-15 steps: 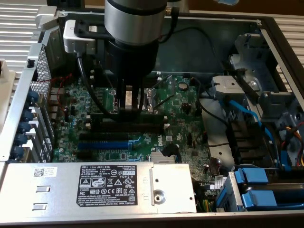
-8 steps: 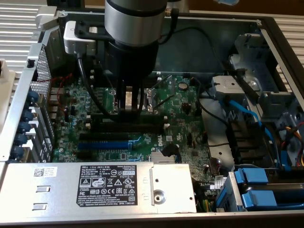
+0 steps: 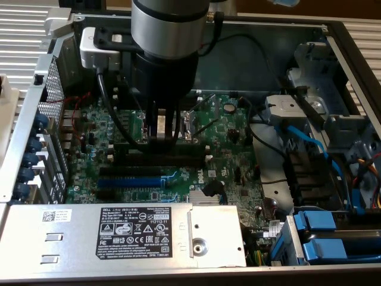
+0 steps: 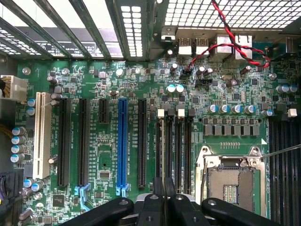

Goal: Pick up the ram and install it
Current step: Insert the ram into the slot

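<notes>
The arm [image 3: 169, 27] reaches straight down into an open desktop computer case [image 3: 268, 53]. Its gripper [image 3: 159, 140] is low over the green motherboard [image 4: 106, 141]. In the wrist view the two fingertips [image 4: 161, 188] stand pressed almost together with only a hairline gap between them.

They are in line with the bank of long black memory slots [image 4: 187, 146], which have white end clips. In the exterior view the gripper sits about midway along the length of those slots. The bare CPU socket [image 4: 230, 183], with its metal frame, lies just beside them.

Whether the ram is nipped between the fingertips cannot be told. Nothing at the tips can be read as its green board, black chips or pale label, so neither its look nor its exact place can be given.

On the other side of the memory slots from the CPU socket come black expansion slots, a blue expansion slot [image 4: 122, 141] and, well beyond that, a white slot [image 4: 43, 134]. Red and black twisted wires [image 4: 221, 47] loop near the rear ports. A grey power supply [image 3: 89, 232] with a printed label fills the near edge of the case, and blue drive caddies [image 3: 324, 223] sit at the exterior view's right.
</notes>
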You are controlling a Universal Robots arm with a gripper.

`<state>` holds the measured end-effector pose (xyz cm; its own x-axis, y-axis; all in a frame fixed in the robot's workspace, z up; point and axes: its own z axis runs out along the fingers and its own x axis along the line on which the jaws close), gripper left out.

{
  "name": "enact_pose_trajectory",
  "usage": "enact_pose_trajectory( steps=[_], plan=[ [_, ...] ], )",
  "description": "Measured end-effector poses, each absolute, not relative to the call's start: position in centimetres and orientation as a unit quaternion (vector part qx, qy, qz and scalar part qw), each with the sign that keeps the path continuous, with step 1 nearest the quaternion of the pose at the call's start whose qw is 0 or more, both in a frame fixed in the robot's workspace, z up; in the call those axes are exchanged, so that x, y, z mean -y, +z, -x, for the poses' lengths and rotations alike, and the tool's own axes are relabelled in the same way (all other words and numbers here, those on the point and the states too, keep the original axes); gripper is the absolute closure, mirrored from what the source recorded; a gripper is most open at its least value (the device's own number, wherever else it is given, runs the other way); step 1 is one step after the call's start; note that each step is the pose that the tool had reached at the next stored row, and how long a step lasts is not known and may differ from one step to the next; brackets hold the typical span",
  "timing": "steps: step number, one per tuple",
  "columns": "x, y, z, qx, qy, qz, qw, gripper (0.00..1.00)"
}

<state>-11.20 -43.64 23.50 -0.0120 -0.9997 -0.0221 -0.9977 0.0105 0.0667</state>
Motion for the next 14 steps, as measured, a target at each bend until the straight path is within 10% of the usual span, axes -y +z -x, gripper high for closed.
enact_pose_trajectory(
  steps=[14],
  plan=[
    [43.71, 23.53, 11.21, 0.711, -0.032, -0.703, 0.016, 0.88]
  ],
)
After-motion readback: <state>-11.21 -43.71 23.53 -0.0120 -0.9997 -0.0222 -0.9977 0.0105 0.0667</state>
